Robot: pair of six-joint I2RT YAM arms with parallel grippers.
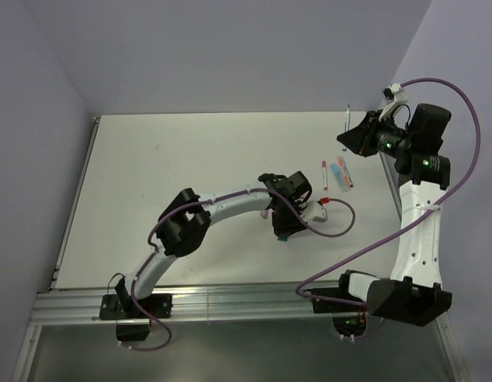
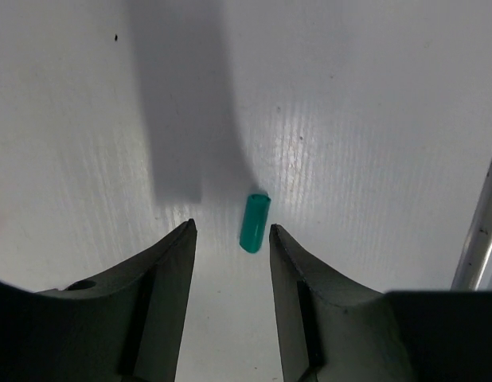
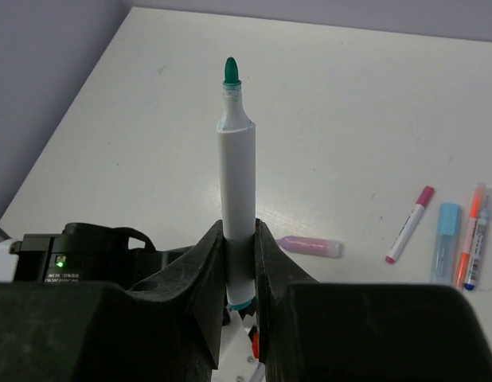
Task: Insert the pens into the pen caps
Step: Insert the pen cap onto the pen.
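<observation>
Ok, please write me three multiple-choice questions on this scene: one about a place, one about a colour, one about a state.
1. Where does the teal cap lie?
A) on the table, at the fingertips of the left pincer
B) inside the right pincer
C) pushed onto a pen

2. What colour is the tip of the white pen held in the right pincer?
A) red
B) green
C) black

3. How is the left pincer?
A) shut on a cap
B) shut on nothing
C) open

Answers:
1 A, the left wrist view shows it flat on the table near the fingertips.
2 B, the right wrist view shows a green tip at the top.
3 C, its fingers stand apart and grip nothing.
</observation>
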